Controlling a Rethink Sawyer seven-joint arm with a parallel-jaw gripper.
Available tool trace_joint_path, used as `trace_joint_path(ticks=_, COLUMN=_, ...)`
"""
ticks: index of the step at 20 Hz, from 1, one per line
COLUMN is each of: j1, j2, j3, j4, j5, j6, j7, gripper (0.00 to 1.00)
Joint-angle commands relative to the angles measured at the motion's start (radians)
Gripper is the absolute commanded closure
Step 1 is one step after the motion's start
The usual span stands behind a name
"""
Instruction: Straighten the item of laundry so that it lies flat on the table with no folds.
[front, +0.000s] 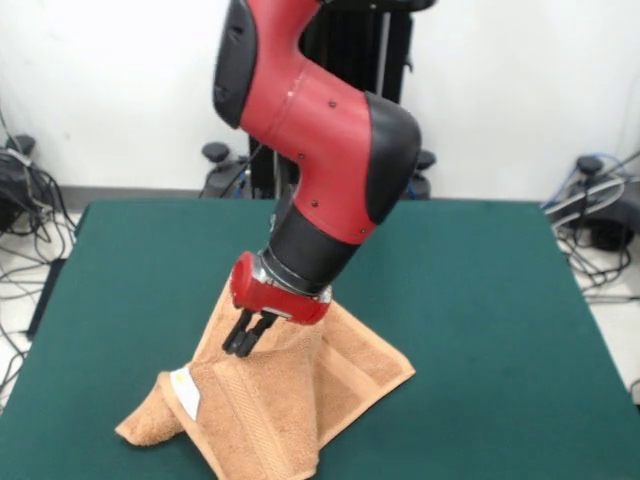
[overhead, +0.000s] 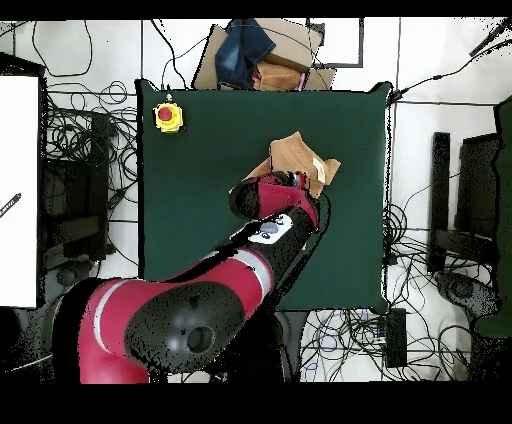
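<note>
The towel (front: 285, 390) lies rumpled near the surface's (front: 480, 300) edge farthest from the robot's base, one part tented up into a ridge and the white label (front: 184, 390) showing on a folded-over flap. The pincer (front: 248, 338) hovers above the towel, its fingers drawn close together but holding no cloth. Terry like this is likely light, limp and grippy — best taken at a corner or along the border band.
</note>
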Motion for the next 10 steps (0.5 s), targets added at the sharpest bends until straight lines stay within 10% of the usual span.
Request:
trace_joint_path(ticks=1, j1=0.037, j2=0.093, j3=-0.039, j4=-0.057, j5=0.073, j6=0.107, j7=0.252, gripper=1.0)
trace_joint_path(ticks=10, j1=-0.09, j2=-0.042, j3=0.14, j4=-0.045, j5=-0.007, j6=0.115, j7=0.124, gripper=1.0)
